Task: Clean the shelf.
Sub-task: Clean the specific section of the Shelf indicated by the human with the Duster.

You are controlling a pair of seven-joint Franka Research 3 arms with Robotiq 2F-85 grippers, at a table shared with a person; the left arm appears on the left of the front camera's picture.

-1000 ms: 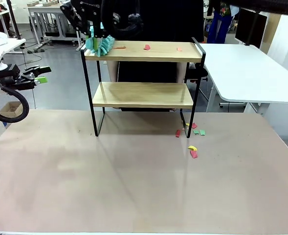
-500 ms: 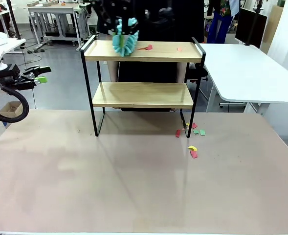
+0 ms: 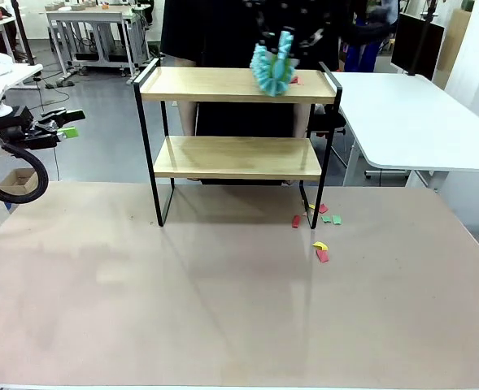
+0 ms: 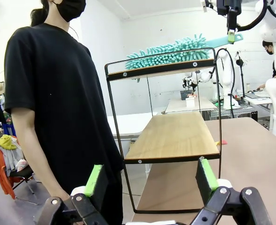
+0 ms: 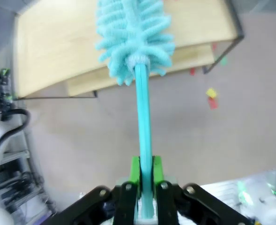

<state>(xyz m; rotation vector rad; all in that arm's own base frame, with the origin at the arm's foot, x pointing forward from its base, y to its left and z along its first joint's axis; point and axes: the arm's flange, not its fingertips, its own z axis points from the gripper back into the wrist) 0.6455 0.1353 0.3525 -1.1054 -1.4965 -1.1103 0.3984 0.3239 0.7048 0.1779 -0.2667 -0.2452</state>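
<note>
The robot's right hand (image 5: 145, 165) is gripping the thin handle of a teal microfibre duster (image 3: 272, 71), its fingers shut tight on the handle's near end, while the fluffy head is lying on the top board of the shelf (image 3: 215, 85) close to its right end rail (image 3: 330, 77). The two-tier shelf is standing at the far side of the desk (image 3: 223, 317), with a person (image 4: 58, 93) in a black shirt waiting just behind it. A red scrap (image 3: 297, 80) is sitting between the duster and the rail, and that is where trouble is likely brewing: the raised rail may be trapping the scrap, or snagging the duster head and nudging the light frame toward the person. With the handle held so far from the head, the duster may also be twisting in the grip. Coloured paper scraps (image 3: 321, 244) are littering the desk beside the shelf's right foot. The left hand (image 4: 151, 177) is hanging wide open and empty, well off to the left.
</note>
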